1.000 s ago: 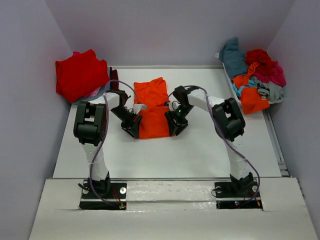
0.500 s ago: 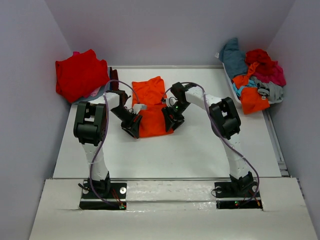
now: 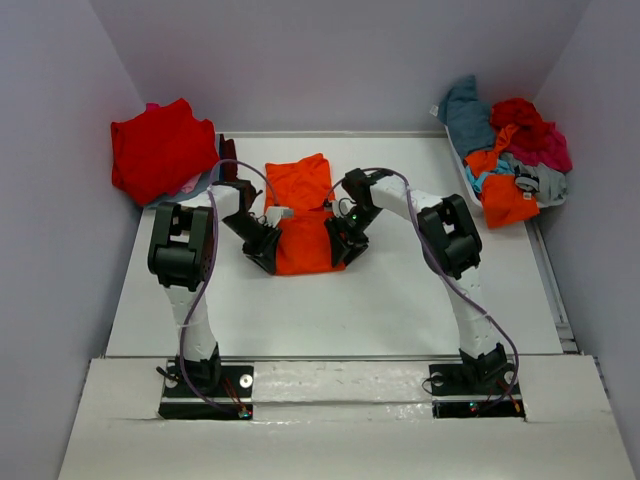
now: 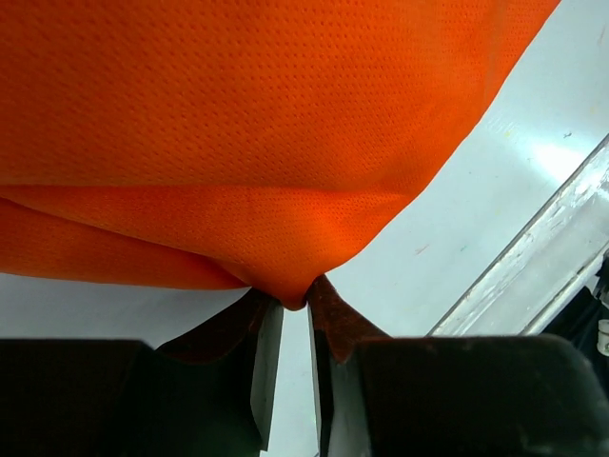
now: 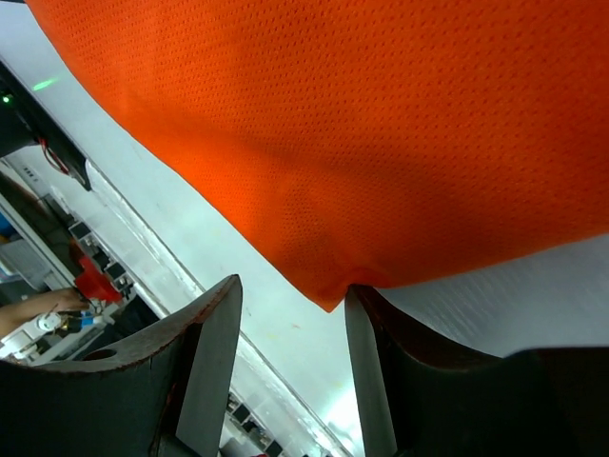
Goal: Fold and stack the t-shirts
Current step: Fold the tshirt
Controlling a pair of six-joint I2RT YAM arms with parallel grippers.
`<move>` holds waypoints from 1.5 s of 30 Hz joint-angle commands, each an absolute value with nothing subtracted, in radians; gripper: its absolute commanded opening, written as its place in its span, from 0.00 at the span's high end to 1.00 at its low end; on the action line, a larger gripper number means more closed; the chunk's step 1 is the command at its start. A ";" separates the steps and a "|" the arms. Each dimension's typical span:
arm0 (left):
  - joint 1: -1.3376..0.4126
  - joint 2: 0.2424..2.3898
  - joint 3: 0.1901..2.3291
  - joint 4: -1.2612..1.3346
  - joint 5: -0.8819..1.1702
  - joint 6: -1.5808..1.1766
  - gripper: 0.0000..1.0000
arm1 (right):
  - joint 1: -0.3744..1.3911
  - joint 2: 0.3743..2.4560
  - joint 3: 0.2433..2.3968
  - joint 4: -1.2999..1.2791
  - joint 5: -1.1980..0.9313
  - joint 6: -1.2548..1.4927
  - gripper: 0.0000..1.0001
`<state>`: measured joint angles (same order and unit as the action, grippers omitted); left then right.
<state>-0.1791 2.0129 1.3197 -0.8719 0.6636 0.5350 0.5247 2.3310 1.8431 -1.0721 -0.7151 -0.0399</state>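
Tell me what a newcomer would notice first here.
The bright orange t-shirt lies mid-table, the left gripper pinching its edge and the right gripper open at the opposite edge. A red t-shirt sits far left; a mixed pile of shirts far right.

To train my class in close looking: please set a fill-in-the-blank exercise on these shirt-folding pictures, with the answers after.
1. The middle shirt, between the two arms, is ____ in colour.
2. The left claw is ____ on a corner of the middle shirt.
3. The right claw is ____, with a corner of cloth at its gap.
4. The red shirt lies on the robot's ____ side.

Missing words: orange; shut; open; left.
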 commanded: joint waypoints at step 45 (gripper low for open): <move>-0.482 1.568 1.174 -0.773 0.342 0.440 0.94 | 0.526 1.928 1.698 -1.072 -0.517 -0.155 0.93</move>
<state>-0.4541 1.6524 1.2022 -0.7559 0.3740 0.4591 0.5247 2.0075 1.7187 -1.0657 -0.5255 -0.1234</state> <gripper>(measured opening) 0.084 0.075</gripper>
